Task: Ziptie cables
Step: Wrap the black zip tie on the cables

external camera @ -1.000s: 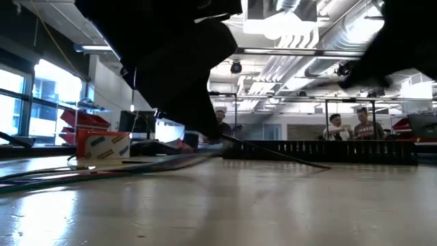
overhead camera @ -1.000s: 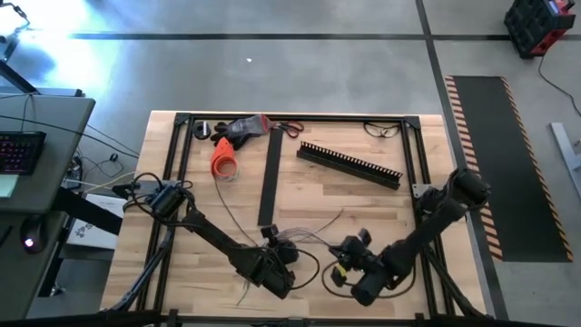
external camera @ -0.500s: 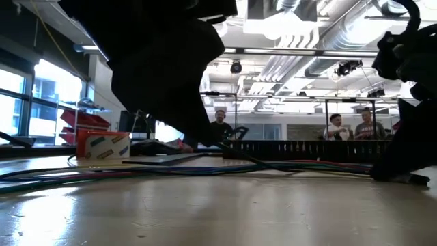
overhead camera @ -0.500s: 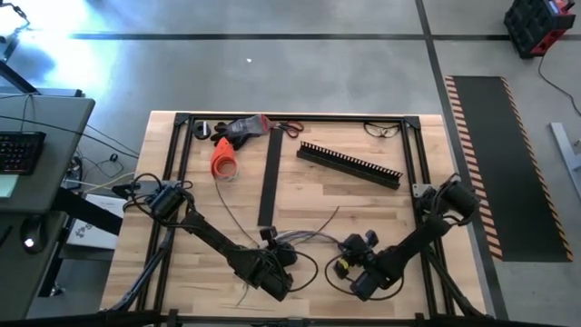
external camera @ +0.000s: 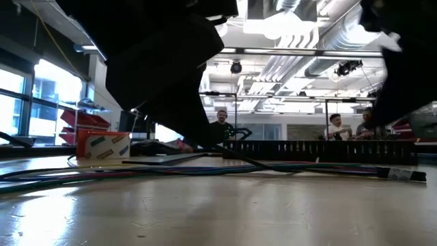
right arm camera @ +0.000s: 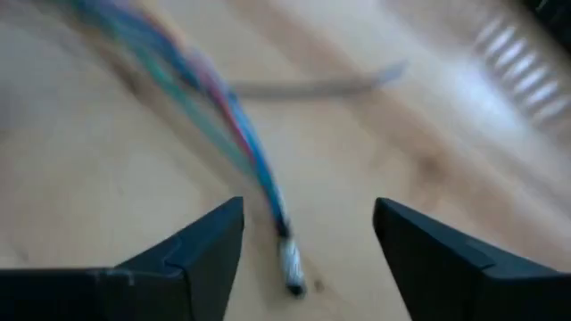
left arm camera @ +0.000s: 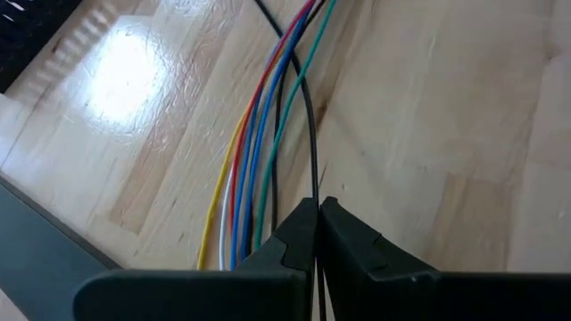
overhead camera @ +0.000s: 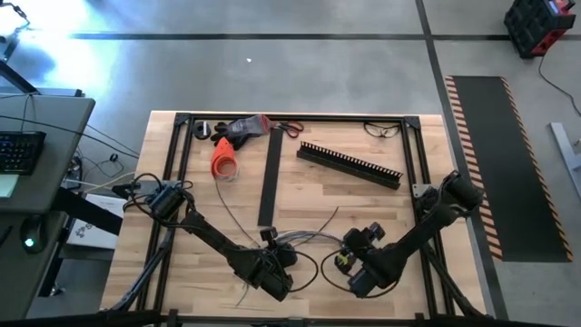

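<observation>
Wooden counter (overhead camera: 363,204) with black frame rim. Long black comb-toothed channel (overhead camera: 349,164) lies slantwise near far right. Flat black strip (overhead camera: 269,177) runs front to back at centre. Orange-handled tool (overhead camera: 226,156) at far left beside scissors (overhead camera: 289,128). Low view: orange-and-white box (external camera: 102,145) at left; people (external camera: 334,126) in room behind.

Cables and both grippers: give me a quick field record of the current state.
cables: loose coloured bunch lying on the table, near edge
left gripper: jaws shut on a thin black strand beside the bunch
right gripper: jaws open, over the cables' free end, holding nothing
channel: far right, untouched
strip: centre, untouched
</observation>
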